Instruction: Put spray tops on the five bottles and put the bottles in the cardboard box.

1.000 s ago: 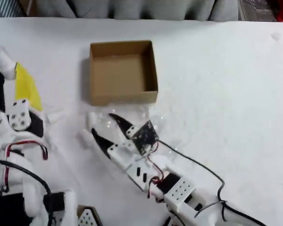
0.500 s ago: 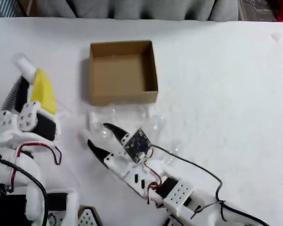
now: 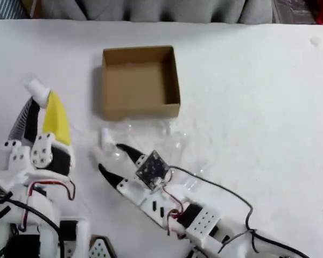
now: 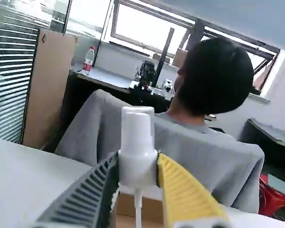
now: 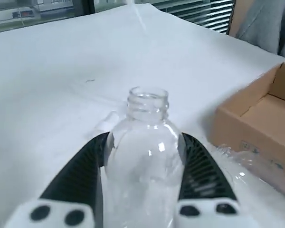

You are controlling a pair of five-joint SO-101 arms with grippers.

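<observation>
A white spray top [image 4: 137, 142] stands upright in my left gripper [image 4: 137, 167], pinched between its grey ribbed finger and its yellow finger. From above, that gripper [image 3: 41, 99] is held over the table's left side with the spray top [image 3: 36, 88] at its tip. My right gripper [image 5: 142, 152] is shut on a clear bottle [image 5: 141, 156] whose open neck points away from the wrist. Seen from above, the right gripper [image 3: 110, 157] lies just in front of the cardboard box [image 3: 140, 80], with the bottle [image 3: 111, 152] between its black fingers.
Other clear bottles [image 3: 169, 138] lie on the white cloth against the front of the box, and one more [image 3: 192, 181] lies beside the right arm's cable. The box [image 5: 268, 111] is open at the top. The table's right half is bare cloth.
The left arm has swung right and toward the middle, carrying the spray top. The right gripper has drawn back left and toward the near edge with the bottle.
</observation>
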